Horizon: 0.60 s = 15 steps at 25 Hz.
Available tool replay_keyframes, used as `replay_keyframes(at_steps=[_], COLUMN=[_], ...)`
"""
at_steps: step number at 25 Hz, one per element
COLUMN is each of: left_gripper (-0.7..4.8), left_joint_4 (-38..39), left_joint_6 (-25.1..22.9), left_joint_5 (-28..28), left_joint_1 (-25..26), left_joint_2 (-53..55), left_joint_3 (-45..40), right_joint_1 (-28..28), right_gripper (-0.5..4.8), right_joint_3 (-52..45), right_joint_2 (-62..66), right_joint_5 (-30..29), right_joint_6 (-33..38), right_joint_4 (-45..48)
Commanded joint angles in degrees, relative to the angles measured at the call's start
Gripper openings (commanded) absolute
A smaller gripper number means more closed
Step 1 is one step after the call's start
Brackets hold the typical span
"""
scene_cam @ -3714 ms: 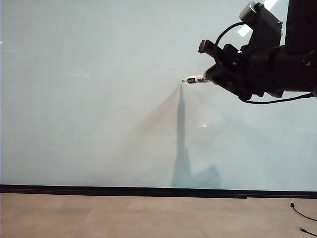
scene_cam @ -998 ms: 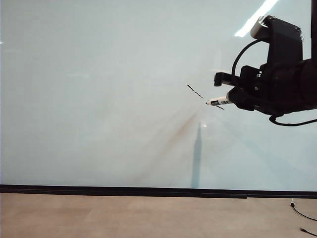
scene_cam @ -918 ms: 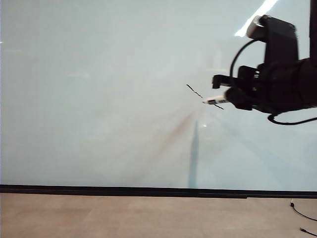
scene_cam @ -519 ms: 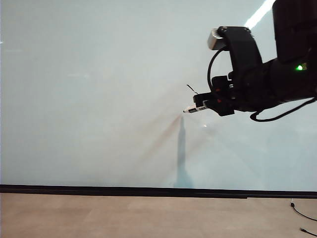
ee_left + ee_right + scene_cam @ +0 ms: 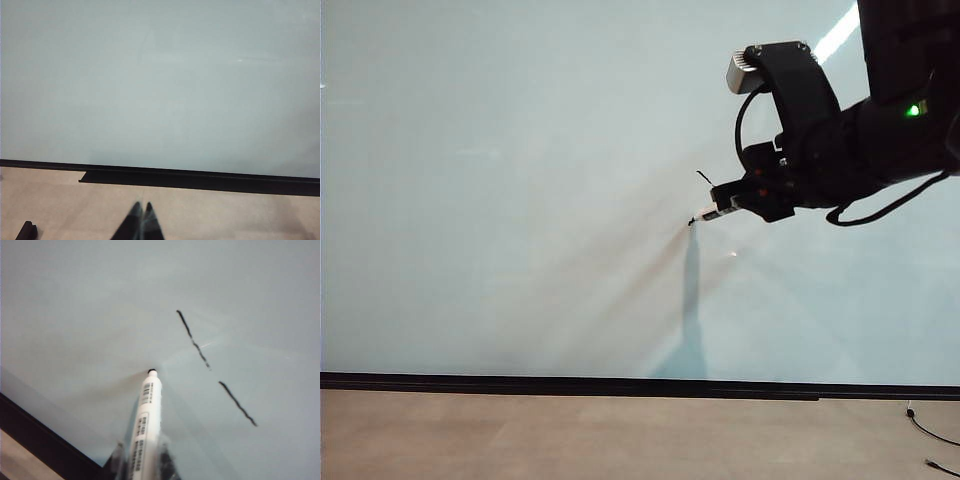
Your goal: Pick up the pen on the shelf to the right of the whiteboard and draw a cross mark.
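My right gripper (image 5: 735,203) is shut on the pen (image 5: 708,212), a slim white marker whose black tip points left and meets its own shadow on the whiteboard (image 5: 500,200). In the right wrist view the pen (image 5: 146,415) runs out from between the fingers of the gripper (image 5: 144,460). Of the cross mark, one thin black stroke (image 5: 192,340) shows beside the tip, broken at its middle, with a second piece (image 5: 237,403) further on. Only a short end of that stroke (image 5: 703,177) shows in the exterior view. My left gripper (image 5: 142,206) is shut and empty, low over the floor.
A black strip (image 5: 570,383) edges the whiteboard's bottom above the tan floor (image 5: 570,440). A black ledge (image 5: 200,179) runs along that edge in the left wrist view. A small black object (image 5: 26,231) lies on the floor. Cables (image 5: 932,432) trail at the lower right.
My right gripper has moved left with the pen and its wrist has rolled. The tip has left the stroke's middle and now sits below its left end. The arm now hides most of the stroke.
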<state>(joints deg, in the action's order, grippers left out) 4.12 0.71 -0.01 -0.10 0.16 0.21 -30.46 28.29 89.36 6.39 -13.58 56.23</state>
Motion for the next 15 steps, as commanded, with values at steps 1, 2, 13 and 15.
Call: replay_keyframes(at_steps=[1, 2, 13, 15], left_gripper=[-0.05, -0.05, -0.04, -0.04], left_joint_4=[-0.3, -0.3, -0.3, -0.3], left_joint_6=[-0.3, -0.2, -0.3, -0.2], left_joint_5=[0.2, 0.2, 0.2, 0.2], left_joint_1=[0.0, 0.0, 0.0, 0.0], left_joint_2=[0.0, 0.0, 0.0, 0.0], left_joint_3=[0.2, 0.2, 0.2, 0.2], right_joint_1=[0.1, 0.1, 1.0, 1.3], right_gripper=[-0.06, -0.06, -0.06, -0.06], right_joint_3=[0.3, 0.3, 0.2, 0.2], right_joint_2=[-1.9, -2.1, -3.5, -3.7], right_joint_5=[2.7, 2.9, 4.3, 4.3], right_joint_6=[-1.3, -1.4, -1.7, -1.7], right_joint_4=[-0.5, -0.7, -1.2, -1.2])
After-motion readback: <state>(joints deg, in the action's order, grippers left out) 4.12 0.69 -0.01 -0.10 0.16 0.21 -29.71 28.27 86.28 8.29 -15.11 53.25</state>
